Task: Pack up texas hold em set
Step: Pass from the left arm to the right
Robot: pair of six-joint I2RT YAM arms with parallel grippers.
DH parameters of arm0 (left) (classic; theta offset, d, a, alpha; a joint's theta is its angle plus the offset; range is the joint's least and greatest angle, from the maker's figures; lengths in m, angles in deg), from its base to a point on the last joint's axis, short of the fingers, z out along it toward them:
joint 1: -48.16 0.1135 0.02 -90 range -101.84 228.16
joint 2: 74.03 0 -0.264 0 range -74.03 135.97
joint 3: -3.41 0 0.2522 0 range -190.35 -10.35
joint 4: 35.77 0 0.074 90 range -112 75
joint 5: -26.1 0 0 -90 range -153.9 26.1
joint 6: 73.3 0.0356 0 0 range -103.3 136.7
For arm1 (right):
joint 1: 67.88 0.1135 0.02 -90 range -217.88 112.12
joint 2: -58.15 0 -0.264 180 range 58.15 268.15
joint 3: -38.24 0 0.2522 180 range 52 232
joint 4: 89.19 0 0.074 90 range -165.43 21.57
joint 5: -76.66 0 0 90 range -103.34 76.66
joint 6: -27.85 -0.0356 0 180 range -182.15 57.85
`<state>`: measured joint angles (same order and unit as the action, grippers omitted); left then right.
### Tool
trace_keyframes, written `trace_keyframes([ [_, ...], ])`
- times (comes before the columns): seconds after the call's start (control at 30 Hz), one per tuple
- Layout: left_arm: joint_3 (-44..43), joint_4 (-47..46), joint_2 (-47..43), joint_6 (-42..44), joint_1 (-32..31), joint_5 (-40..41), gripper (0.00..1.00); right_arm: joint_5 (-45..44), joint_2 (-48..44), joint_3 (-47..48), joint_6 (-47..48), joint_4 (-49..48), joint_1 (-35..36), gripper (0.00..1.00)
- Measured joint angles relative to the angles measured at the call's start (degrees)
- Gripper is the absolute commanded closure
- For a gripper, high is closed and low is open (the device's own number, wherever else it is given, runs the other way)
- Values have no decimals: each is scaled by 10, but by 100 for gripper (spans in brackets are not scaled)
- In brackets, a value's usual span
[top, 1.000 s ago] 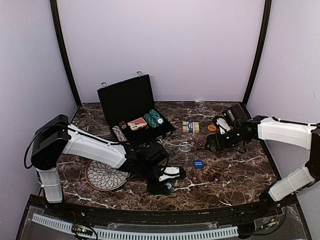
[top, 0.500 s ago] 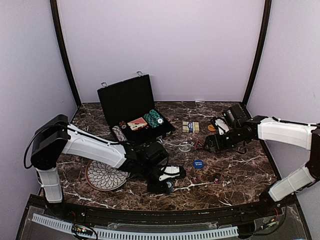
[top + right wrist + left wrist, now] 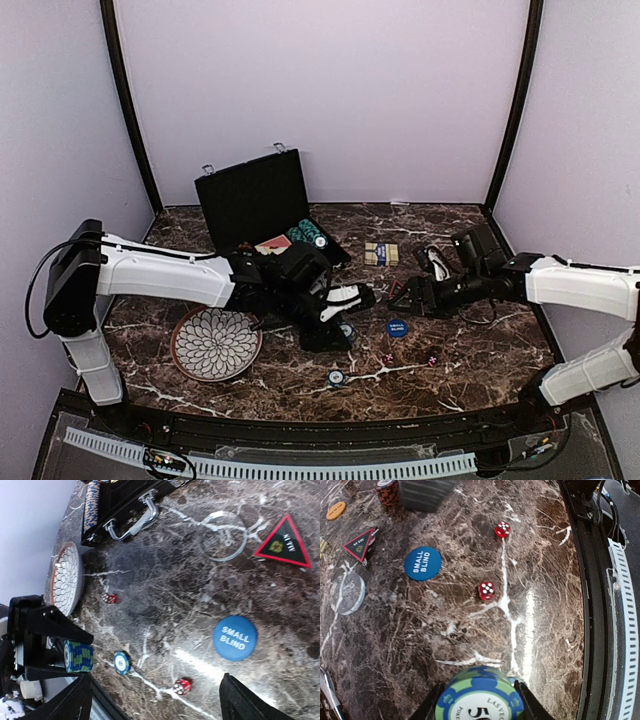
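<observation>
**Top external view.** The left arm runs from its shoulder at 9 o'clock, low and nearly level, across the marble table (image 3: 480, 340) to the centre. The left gripper (image 3: 340, 318) points toward 4 o'clock, its jaws clamped on a stack of blue-and-green chips (image 3: 347, 328). The black briefcase (image 3: 255, 200) stands open at 11 o'clock with its lid upright and chips in its base. A card deck (image 3: 381, 254) lies on the table at 1 o'clock, and the patterned plate (image 3: 215, 343) at 8 o'clock. One loose chip (image 3: 335, 377) lies at 6 o'clock. The right arm reaches in from 3 o'clock with its forearm low, and the right gripper (image 3: 408, 296) faces 9 o'clock, near the blue button (image 3: 397, 326).

**Left wrist view.** The held chips (image 3: 480, 705) fill the gap between the left gripper's fingers at 6 o'clock. On the table beyond lie two red dice (image 3: 487, 590), the blue button (image 3: 422, 563) marked SMALL BLIND, a clear disc (image 3: 347, 592), a red-edged triangle marker (image 3: 359, 544) and an orange button (image 3: 336, 510).

**Right wrist view.** The right gripper (image 3: 156, 680) has its jaws spread wide with nothing between them. The blue button (image 3: 234, 638) lies just beyond the finger at 5 o'clock. The briefcase handle (image 3: 132, 522) shows at 11 o'clock, the triangle marker (image 3: 282, 542) at 2 o'clock, and the left gripper (image 3: 75, 656) with its chips at 8 o'clock.
</observation>
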<state>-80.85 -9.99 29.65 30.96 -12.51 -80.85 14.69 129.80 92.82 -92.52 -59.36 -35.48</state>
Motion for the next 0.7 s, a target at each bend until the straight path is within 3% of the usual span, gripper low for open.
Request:
trace_keyframes([
  [0.27, -18, 19, -4, -26, 17, 11, 87, 82, 2, -50, -128, -146, 34, 14],
  [0.7, -28, 36, -6, -40, 17, 16, 88, 106, 90, -68, -262, -349, 90, 21],
])
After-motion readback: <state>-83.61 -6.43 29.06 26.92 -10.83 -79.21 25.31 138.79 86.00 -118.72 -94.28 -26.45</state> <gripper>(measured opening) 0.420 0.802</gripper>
